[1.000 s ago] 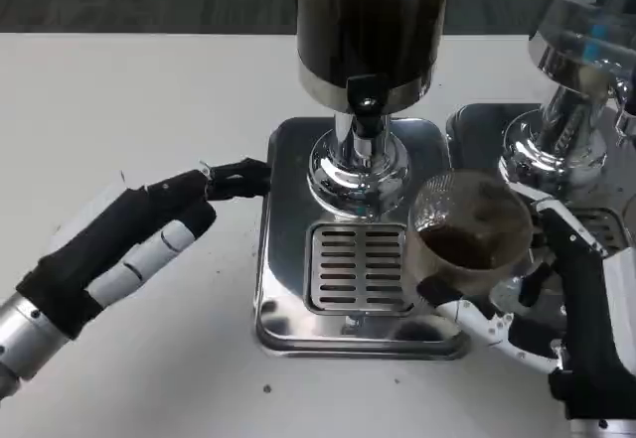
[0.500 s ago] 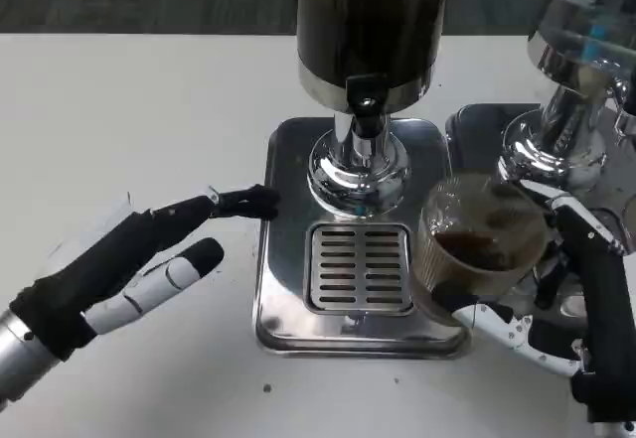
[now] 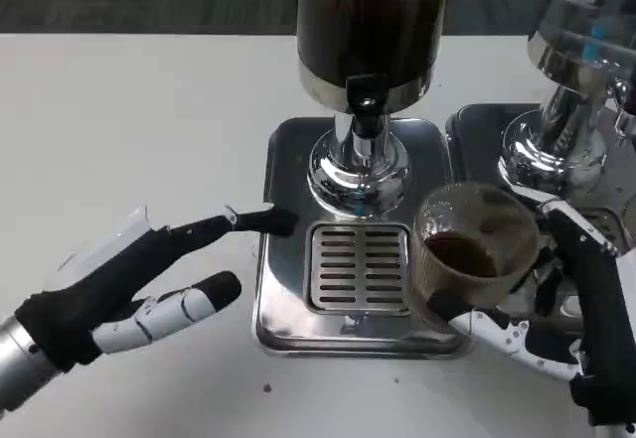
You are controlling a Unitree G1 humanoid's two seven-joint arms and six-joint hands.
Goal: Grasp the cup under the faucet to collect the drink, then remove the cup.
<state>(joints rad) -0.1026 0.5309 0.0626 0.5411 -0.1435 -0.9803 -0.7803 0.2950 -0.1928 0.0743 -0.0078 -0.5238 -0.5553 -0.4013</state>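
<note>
White table (image 3: 149, 100) carries a chrome drip tray (image 3: 288, 299) under the dark dispenser's faucet (image 3: 365, 100). Right hand (image 3: 581, 329) grips the clear cup (image 3: 475, 249) (brown drink inside), right of the grate. Left hand (image 3: 139, 279) holds nothing, fingers spread, one fingertip touching the tray's left edge.

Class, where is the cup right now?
The cup, holding dark drink, is in the right hand, on the picture's right, beside the drip grate and off to the right of the faucet.
</note>
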